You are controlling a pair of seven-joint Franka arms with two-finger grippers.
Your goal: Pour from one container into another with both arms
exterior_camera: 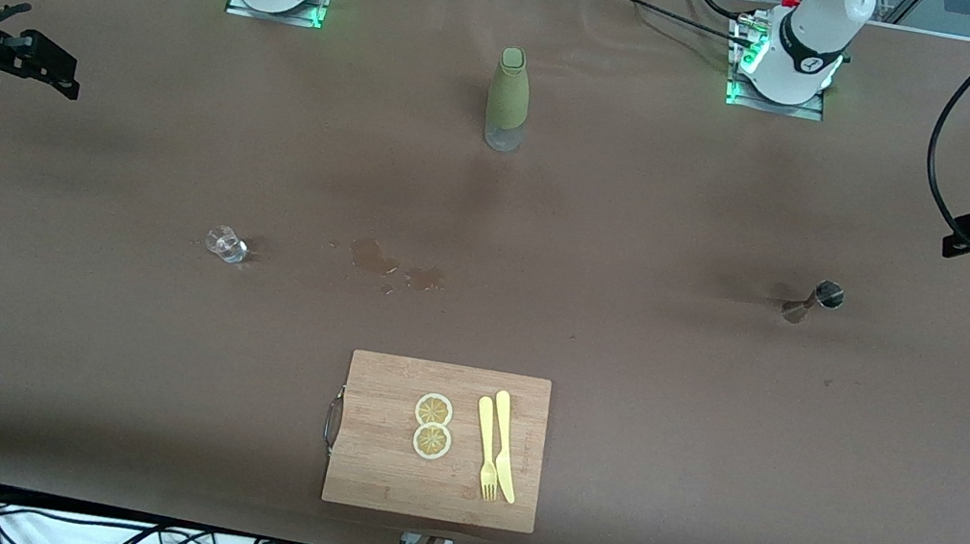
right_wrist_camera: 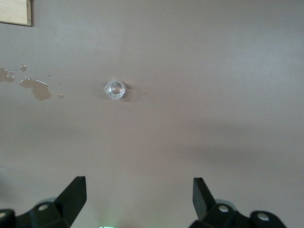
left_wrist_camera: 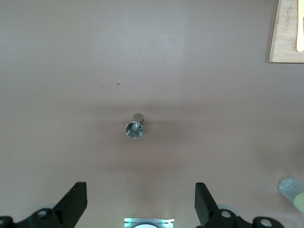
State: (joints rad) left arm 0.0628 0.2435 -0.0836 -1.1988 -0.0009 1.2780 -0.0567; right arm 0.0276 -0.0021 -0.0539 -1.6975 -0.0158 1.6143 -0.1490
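A small clear glass (exterior_camera: 227, 244) stands toward the right arm's end of the counter (exterior_camera: 141, 354) from the cutting board (exterior_camera: 376, 469), a steel jigger (exterior_camera: 813, 301) toward the left arm's end, under wide-open right gripper (right_wrist_camera: 137, 202) and left gripper (left_wrist_camera: 140, 204).

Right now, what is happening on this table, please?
Nothing is held yet. The left end effector hangs open over the metal jigger; the right end effector hangs open over the small clear glass. The green bottle stands untouched between the bases, and a wet spill lies beside the glass.
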